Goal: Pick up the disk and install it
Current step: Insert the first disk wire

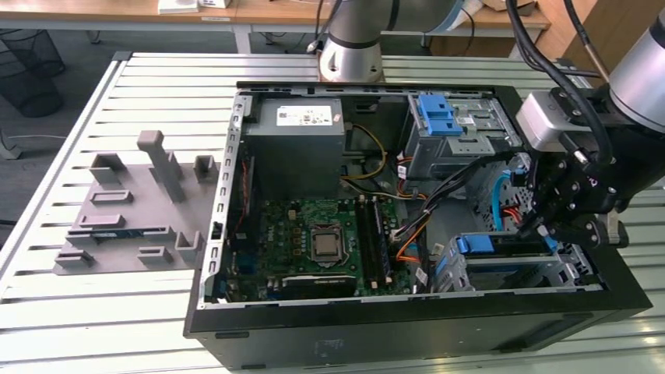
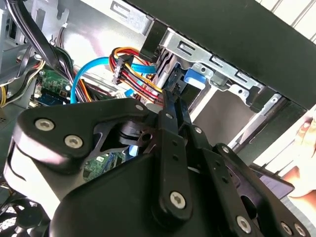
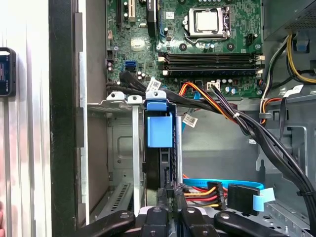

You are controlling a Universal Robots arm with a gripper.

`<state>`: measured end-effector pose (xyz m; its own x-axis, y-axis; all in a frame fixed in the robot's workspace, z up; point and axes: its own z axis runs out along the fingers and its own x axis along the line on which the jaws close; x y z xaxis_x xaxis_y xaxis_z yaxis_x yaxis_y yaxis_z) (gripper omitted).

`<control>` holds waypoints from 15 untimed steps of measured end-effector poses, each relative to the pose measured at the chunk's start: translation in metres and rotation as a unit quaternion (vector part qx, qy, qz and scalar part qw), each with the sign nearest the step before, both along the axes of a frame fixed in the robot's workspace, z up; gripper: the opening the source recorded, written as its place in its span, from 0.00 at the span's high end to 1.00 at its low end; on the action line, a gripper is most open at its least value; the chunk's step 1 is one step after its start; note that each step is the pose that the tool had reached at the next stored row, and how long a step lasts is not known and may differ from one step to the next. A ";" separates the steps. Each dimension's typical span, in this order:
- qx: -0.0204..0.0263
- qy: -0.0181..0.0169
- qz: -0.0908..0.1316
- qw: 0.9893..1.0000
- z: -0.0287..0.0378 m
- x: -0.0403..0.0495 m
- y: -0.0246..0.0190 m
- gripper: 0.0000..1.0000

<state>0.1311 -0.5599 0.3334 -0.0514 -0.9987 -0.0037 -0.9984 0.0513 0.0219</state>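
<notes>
Mostly hidden in its bay, the disk (image 3: pixel 160 132) meets the hand (image 3: pixel 169 193).

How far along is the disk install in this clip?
Pick-up looks done: the disk stands on edge inside the metal drive bay, blue carrier end showing. In hand: the tool is at the disk's end in the first wrist view. Left: whether it is fully seated cannot be told.

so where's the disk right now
The disk stands on edge in the metal drive cage at the case's front corner, on the exterior view's right, beside the motherboard, with the gripper right at its end.
</notes>
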 end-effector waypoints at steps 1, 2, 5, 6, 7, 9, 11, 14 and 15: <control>0.000 0.000 0.000 1.000 -0.0003 0.0002 0.0000 0.83; 0.000 0.000 0.000 1.000 -0.0006 0.0004 0.0000 0.83; 0.002 0.000 0.000 1.000 -0.0025 0.0012 0.0001 0.83; 0.002 0.000 0.000 1.000 -0.0023 0.0013 0.0000 0.83; 0.002 0.000 0.000 1.000 -0.0020 0.0014 0.0000 0.83; 0.001 0.000 0.000 1.000 -0.0017 0.0015 0.0000 0.83; 0.001 0.000 0.000 1.000 -0.0022 0.0016 0.0000 0.83; 0.002 0.000 0.000 1.000 -0.0038 0.0015 0.0000 0.83; 0.003 0.000 0.000 1.000 -0.0040 0.0015 0.0000 0.83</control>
